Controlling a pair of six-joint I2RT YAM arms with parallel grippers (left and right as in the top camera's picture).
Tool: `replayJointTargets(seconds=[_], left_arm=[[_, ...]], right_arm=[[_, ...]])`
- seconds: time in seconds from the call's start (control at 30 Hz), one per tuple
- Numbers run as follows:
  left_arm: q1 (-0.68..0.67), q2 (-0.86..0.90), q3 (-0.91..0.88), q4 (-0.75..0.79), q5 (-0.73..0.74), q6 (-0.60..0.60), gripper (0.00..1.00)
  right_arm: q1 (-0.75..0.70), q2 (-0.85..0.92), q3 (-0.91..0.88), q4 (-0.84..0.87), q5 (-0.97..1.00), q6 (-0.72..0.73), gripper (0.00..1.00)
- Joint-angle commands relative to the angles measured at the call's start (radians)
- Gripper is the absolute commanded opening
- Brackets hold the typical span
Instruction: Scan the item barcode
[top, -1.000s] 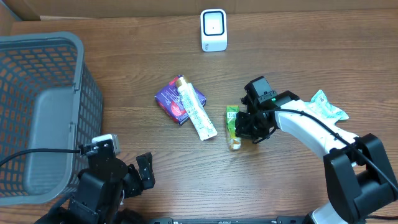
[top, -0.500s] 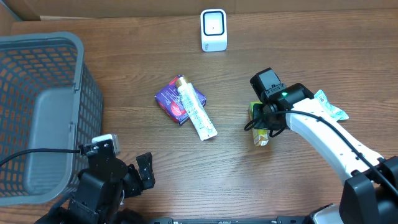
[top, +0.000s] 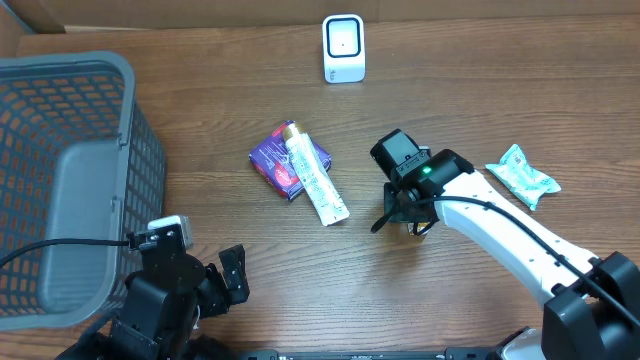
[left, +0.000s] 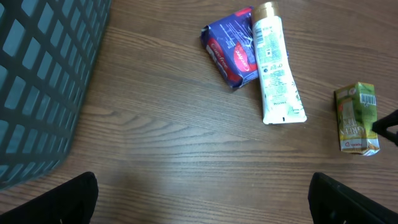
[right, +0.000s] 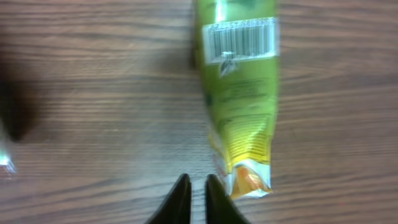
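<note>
The right end effector (right: 198, 180) has pushed the green carton (right: 239, 93) rightward, away from the tube (top: 315, 180).

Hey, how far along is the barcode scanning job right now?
Early. Done: the green pack lies with its barcode facing up. In hand: nothing; the right gripper is shut and empty beside the pack's end. Left: grasp the pack and show that code to the white scanner. The left gripper is open, idle.

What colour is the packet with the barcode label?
Green and yellow; the packet shows best in the right wrist view.
</note>
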Motion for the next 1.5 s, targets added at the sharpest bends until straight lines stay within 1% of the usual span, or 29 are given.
replayJointTargets(seconds=[0.0,0.13,0.23,0.37,0.43,0.47,0.57,0.77,0.87,0.93,1.0,1.1,1.13,1.17,1.23,1.27,1.3,1.33,1.4,1.43,1.47], left_arm=[[-0.003,0.001,-0.003,0.003,-0.006,-0.018,1.0],[-0.003,0.001,-0.003,0.003,-0.007,-0.018,1.0],[-0.003,0.001,-0.003,0.003,-0.007,-0.018,0.99],[-0.003,0.001,-0.003,0.003,-0.006,-0.018,1.0],[-0.003,0.001,-0.003,0.003,-0.007,-0.018,0.99],[-0.003,0.001,-0.003,0.003,-0.007,-0.018,1.0],[-0.003,0.001,-0.003,0.003,-0.006,-0.018,1.0],[-0.003,0.001,-0.003,0.003,-0.006,-0.018,0.99],[-0.003,0.001,-0.003,0.003,-0.007,-0.018,1.0],[-0.003,0.001,-0.003,0.003,-0.007,-0.018,1.0],[-0.003,0.001,-0.003,0.003,-0.007,-0.018,1.0],[-0.003,0.001,-0.003,0.003,-0.007,-0.018,1.0],[-0.003,0.001,-0.003,0.003,-0.007,-0.018,1.0],[-0.003,0.001,-0.003,0.003,-0.007,-0.018,1.0],[-0.003,0.001,-0.003,0.003,-0.007,-0.018,1.0],[-0.003,0.001,-0.003,0.003,-0.007,-0.018,1.0],[-0.003,0.001,-0.003,0.003,-0.007,-0.018,1.0],[-0.003,0.001,-0.003,0.003,-0.007,-0.018,0.99],[-0.003,0.001,-0.003,0.003,-0.006,-0.018,1.0],[-0.003,0.001,-0.003,0.003,-0.007,-0.018,0.99],[-0.003,0.001,-0.003,0.003,-0.007,-0.018,1.0]], right_arm=[[-0.014,0.002,-0.007,0.002,0.112,0.066,0.04],[-0.014,0.003,-0.016,0.012,0.14,0.07,0.04],[-0.014,0.003,-0.06,0.036,0.187,0.106,0.04],[-0.011,0.003,-0.126,0.095,0.152,0.105,0.04],[-0.001,0.003,-0.138,0.112,0.12,0.07,0.04],[0.021,0.003,-0.138,0.124,0.103,0.027,0.04],[0.07,0.003,-0.138,0.148,0.101,-0.018,0.04],[0.164,0.003,-0.138,0.188,0.098,-0.071,0.04],[0.177,0.003,-0.138,0.191,0.097,-0.07,0.04],[0.174,0.003,-0.138,0.19,0.097,-0.045,0.04],[0.148,-0.004,-0.123,0.169,0.083,0.039,0.04],[0.095,-0.047,-0.095,0.136,0.026,0.121,0.04],[0.071,-0.076,-0.087,0.133,-0.006,0.135,0.05],[0.043,-0.112,-0.084,0.135,-0.047,0.145,0.1],[-0.013,-0.184,-0.084,0.137,-0.126,0.153,0.17],[-0.039,-0.212,-0.084,0.134,-0.156,0.158,0.27],[-0.087,-0.258,-0.087,0.117,-0.193,0.179,0.45],[-0.119,-0.279,-0.094,0.11,-0.214,0.178,0.58],[-0.164,-0.29,-0.115,0.106,-0.257,0.177,0.71],[-0.182,-0.288,-0.13,0.112,-0.282,0.173,0.74],[-0.2,-0.282,-0.151,0.125,-0.309,0.173,0.74]])
